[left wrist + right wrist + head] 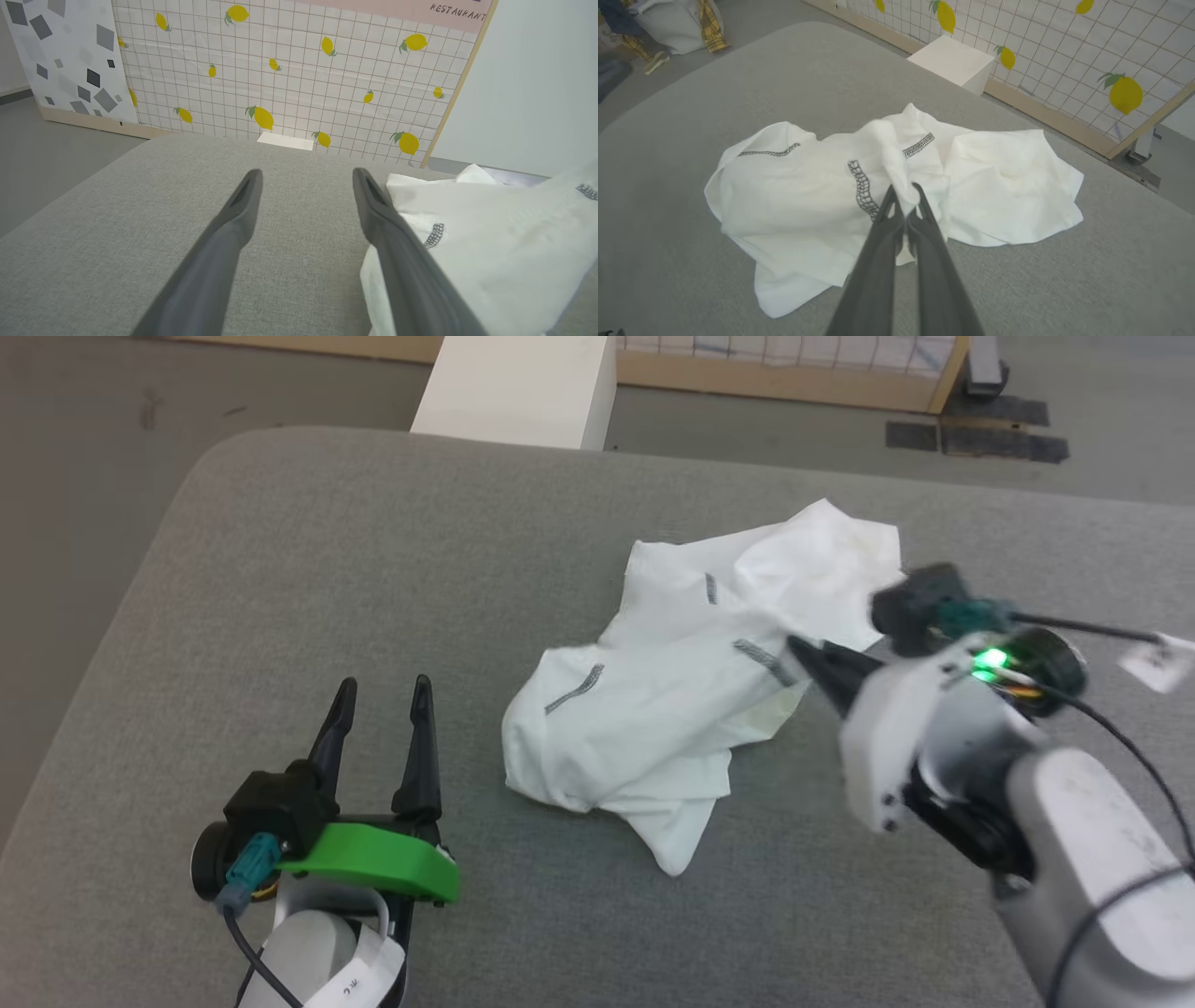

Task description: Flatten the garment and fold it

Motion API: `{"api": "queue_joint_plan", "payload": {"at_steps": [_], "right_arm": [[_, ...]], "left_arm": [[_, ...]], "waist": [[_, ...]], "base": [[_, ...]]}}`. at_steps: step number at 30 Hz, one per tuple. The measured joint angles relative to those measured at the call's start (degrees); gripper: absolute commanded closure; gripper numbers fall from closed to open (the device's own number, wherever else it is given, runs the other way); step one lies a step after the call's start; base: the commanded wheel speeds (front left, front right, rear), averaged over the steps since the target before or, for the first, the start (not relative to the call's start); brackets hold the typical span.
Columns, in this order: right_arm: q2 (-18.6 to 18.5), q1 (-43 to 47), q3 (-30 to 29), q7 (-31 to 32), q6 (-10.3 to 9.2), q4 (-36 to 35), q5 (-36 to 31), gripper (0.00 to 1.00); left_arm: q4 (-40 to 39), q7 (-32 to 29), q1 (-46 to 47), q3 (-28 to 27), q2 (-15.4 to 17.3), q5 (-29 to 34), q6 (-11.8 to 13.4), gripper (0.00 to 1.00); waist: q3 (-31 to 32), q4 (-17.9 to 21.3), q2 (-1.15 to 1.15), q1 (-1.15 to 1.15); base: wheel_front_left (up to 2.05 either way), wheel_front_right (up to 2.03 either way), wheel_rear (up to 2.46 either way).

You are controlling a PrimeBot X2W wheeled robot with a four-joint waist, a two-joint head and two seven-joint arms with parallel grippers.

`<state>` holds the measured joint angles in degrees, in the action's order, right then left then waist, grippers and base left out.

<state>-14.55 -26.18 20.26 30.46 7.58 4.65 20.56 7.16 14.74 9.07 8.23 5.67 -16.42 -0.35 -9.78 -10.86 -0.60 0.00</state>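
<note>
The grey cloth-covered surface [280,569] stood before a lemon-patterned panel [303,70], and the garment [653,709] lay crumpled near its middle. The right gripper [903,196] was pinching a raised fold of the shirt, close to a dark seam. The left gripper [383,695] was spread and empty, just beside the heap. To flatten it well, I think the right should lift slowly, so the layers fall apart, while the left takes an opposite hem.
</note>
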Motion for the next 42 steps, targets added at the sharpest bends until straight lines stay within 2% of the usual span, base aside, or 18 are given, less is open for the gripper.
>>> {"api": "queue_joint_plan", "payload": {"at_steps": [4, 7, 11, 16, 17, 18, 22, 25, 28, 32, 36, 39, 42], "right_arm": [[-2.2, 11.5, -7.8, 3.5, 0.00, -8.6, -1.3, 1.00], [-1.9, 22.8, -15.1, 6.8, 0.00, -11.9, -2.5, 1.00], [1.0, 31.6, -20.7, 9.1, -0.01, -11.4, -3.6, 1.00], [4.9, 33.8, -21.8, 9.3, 0.00, -6.0, -3.9, 1.00], [5.4, 33.7, -21.9, 8.7, 0.00, -5.3, -3.9, 0.33], [6.0, 33.4, -22.1, 7.5, 0.00, -4.8, -3.9, 0.00], [8.5, 31.3, -26.2, 3.4, 0.00, -5.4, -0.7, 0.00], [9.3, 29.6, -31.1, 1.0, 0.00, -7.8, 0.7, 0.00], [9.3, 28.4, -35.6, -0.7, 0.00, -9.7, -0.2, 0.00], [9.5, 28.3, -37.3, -0.7, -0.01, -10.0, -2.6, 0.00], [10.0, 28.3, -36.3, -0.7, -0.01, -9.8, -3.3, 0.00], [10.5, 28.3, -35.0, -0.7, 0.00, -9.3, -3.4, 0.00], [10.6, 28.2, -33.7, -0.7, 0.00, -9.1, -3.6, 0.00]], "left_arm": [[0.7, 0.0, -1.0, -0.5, -0.3, 0.4, -0.7, 0.00], [1.5, 0.0, -1.5, -0.5, -0.6, 0.6, -1.4, 0.00], [2.3, 0.0, -1.6, -0.5, -0.8, 0.8, -2.0, 0.00], [3.7, 0.0, -1.7, -0.4, -1.2, 0.8, -2.6, 0.00], [3.9, 0.0, -1.7, -0.4, -1.3, 0.8, -2.6, 0.00], [4.3, 0.0, -1.7, -0.3, -1.3, 0.8, -2.7, 0.00], [5.6, 0.0, -1.7, 0.0, -1.5, 0.6, -3.2, 0.00], [5.9, -2.7, -1.7, 1.1, -1.7, -0.6, -3.9, 0.00], [6.0, -10.7, -1.2, 4.4, -1.9, -3.7, -4.8, 0.00], [7.6, -28.5, 1.9, 10.4, -2.4, -8.2, -5.2, 0.00], [8.3, -43.8, 6.6, 14.7, -2.6, -9.9, -2.2, 0.00], [8.6, -50.2, 9.4, 16.6, -2.6, -9.6, -0.2, 0.00], [8.8, -53.7, 10.7, 17.4, -2.7, -9.4, 1.5, 0.00]], "waist": [[1.7, 1.6, 0.00, 0.00], [2.7, 3.1, 0.00, 0.00], [3.7, 4.8, 0.00, 0.00], [4.6, 6.0, 0.00, 0.00], [4.8, 6.1, 0.00, 0.00], [5.0, 6.2, 0.00, 0.00], [6.0, 6.2, 0.00, 0.00], [6.8, 6.2, 0.00, 0.00], [7.6, 6.1, 0.00, 0.00], [8.1, 6.0, 0.00, 0.00], [7.8, 6.4, 0.00, 0.00], [7.4, 7.0, 0.00, 0.00], [6.7, 7.8, 0.00, 0.00]], "base": [[0.00, 0.00, 0.00], [0.00, 0.00, 0.00], [0.00, 0.00, 0.00], [0.00, 0.00, 0.00], [0.00, 0.00, 0.00], [0.00, 0.00, 0.00], [0.00, 0.00, 0.00], [0.00, 0.00, 0.00], [0.00, 0.00, 0.00], [0.00, 0.00, 0.00], [0.00, 0.00, 0.00], [0.00, 0.00, 0.00], [0.00, 0.00, 0.00]]}}
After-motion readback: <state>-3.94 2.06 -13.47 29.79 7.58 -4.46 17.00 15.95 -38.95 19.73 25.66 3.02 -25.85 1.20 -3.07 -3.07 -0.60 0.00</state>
